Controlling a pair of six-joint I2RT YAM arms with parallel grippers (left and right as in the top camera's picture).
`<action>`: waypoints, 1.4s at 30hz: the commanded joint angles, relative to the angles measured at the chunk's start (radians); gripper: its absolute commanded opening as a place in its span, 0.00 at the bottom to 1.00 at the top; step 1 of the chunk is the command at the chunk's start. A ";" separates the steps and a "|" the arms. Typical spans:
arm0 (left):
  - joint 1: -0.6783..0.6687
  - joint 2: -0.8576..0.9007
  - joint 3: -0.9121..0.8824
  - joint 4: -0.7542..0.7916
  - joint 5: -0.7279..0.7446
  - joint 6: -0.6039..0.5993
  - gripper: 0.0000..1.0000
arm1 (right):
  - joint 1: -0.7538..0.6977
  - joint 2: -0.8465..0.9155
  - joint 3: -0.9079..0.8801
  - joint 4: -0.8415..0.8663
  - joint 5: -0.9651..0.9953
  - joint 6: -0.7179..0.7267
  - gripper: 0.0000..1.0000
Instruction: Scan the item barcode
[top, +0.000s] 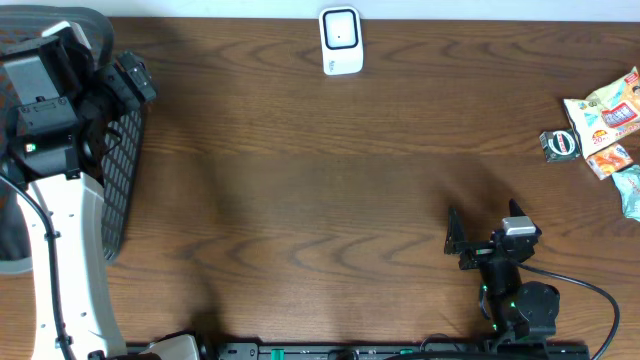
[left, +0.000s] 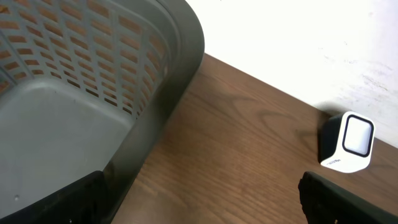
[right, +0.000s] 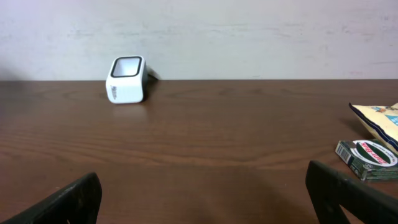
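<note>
Grey slatted basket (top: 125, 170) sitting at bench's left edge, partly hidden under left arm. Left gripper (top: 135, 80) hanging at its rim, claw released, grasping nothing. White scanner (top: 341, 41) standing at far edge, front marking too small for reading. Right gripper (top: 458, 243) hovering near front edge, released, empty. Colourful snack packets (top: 605, 125) and small green-and-white box (top: 560, 144) lying at right edge, packets running out of frame, print illegible.

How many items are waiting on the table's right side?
4, clustered at the right edge: a yellow snack bag, a dark green box left of it, an orange packet below, a teal packet lowest. More may lie off-frame.
</note>
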 joint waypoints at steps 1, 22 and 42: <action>0.014 0.017 0.004 -0.018 -0.047 -0.002 0.98 | -0.002 -0.010 -0.001 -0.010 0.019 0.014 0.99; 0.014 0.017 0.004 -0.018 -0.047 -0.002 0.98 | -0.002 -0.010 -0.001 -0.002 0.001 0.014 0.99; 0.014 0.017 0.004 -0.018 -0.052 -0.002 0.98 | -0.002 -0.010 -0.001 -0.002 0.000 0.014 0.99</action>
